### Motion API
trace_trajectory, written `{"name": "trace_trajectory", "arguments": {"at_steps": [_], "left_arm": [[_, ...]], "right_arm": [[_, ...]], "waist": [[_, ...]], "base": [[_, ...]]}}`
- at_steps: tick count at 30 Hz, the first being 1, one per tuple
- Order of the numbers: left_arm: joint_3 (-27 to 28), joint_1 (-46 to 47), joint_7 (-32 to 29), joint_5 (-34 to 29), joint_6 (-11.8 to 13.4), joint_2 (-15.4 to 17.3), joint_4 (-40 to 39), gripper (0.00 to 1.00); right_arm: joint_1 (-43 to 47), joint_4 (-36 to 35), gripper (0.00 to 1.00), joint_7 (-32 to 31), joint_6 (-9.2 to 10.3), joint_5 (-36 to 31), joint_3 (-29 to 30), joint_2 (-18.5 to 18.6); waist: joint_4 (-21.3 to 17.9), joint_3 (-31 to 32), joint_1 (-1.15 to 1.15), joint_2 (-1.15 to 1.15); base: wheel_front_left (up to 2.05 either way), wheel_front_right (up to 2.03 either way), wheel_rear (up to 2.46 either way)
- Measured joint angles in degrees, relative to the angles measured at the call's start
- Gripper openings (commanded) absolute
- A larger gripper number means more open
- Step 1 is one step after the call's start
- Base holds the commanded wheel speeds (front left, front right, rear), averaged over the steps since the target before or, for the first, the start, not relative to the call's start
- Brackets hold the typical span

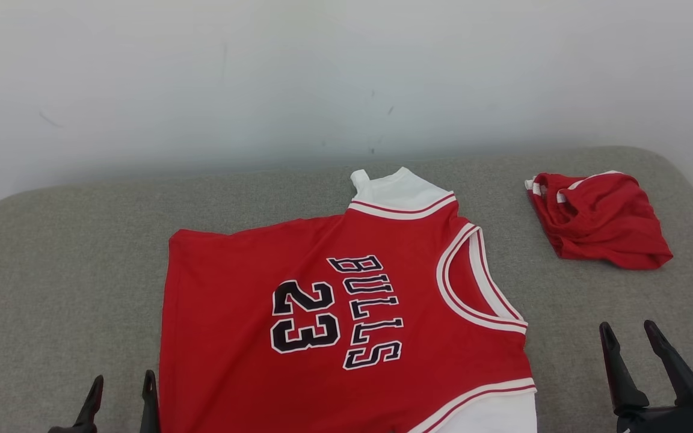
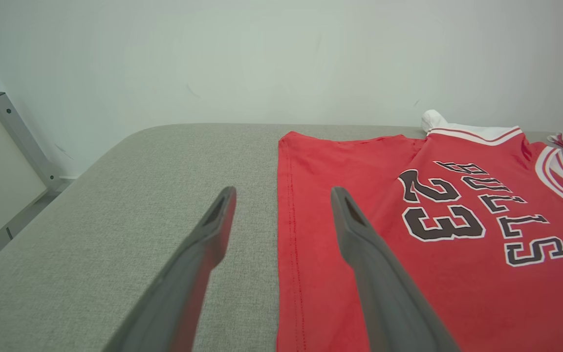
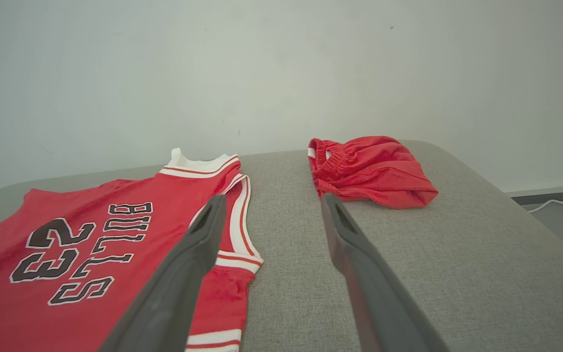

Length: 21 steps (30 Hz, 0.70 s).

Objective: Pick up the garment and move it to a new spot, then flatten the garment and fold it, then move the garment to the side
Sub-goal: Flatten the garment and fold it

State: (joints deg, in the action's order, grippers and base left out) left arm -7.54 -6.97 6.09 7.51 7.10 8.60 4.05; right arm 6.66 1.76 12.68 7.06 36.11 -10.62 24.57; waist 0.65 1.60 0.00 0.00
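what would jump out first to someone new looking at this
The red Bulls 23 jersey lies spread flat mid-table on the grey padded surface, its lettering sideways. Bunched red shorts sit apart at the far right. The left gripper and right gripper stand open at the near corners of the head view.

Looks matt and smooth: red cloth on the jersey point(image 1: 346, 313), with ribbed white trim. Coarse grey woven fabric over the table point(image 1: 70, 252). Creased matt red cloth in the bundle point(image 1: 599, 219). Smooth, matt dark plastic on the left gripper point(image 1: 124, 377) and right gripper point(image 1: 628, 328). Matt painted wall point(image 1: 322, 72).
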Motion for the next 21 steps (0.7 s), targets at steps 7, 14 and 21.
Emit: {"name": "trace_trajectory", "arguments": {"at_steps": [7,14,21], "left_arm": [[0.7,-0.8,-0.5,-0.5,0.0,-1.1,-0.7,1.00],[1.1,-0.8,-1.1,-1.4,0.0,-1.3,-1.0,1.00],[1.5,-0.9,-1.5,-2.2,0.0,-1.4,-1.1,1.00]], "right_arm": [[0.0,0.0,1.00,0.0,0.01,-0.8,0.0,-0.4],[0.0,-0.1,1.00,0.0,0.01,-1.0,0.1,-0.7],[0.0,0.0,1.00,0.0,0.05,-1.5,0.5,-0.8]], "waist": [[0.1,-0.1,0.00,0.00],[0.2,0.0,0.00,0.00],[0.1,0.0,0.00,0.00]], "base": [[0.00,0.00,0.00],[0.00,0.00,0.00],[0.00,0.00,0.00]]}}
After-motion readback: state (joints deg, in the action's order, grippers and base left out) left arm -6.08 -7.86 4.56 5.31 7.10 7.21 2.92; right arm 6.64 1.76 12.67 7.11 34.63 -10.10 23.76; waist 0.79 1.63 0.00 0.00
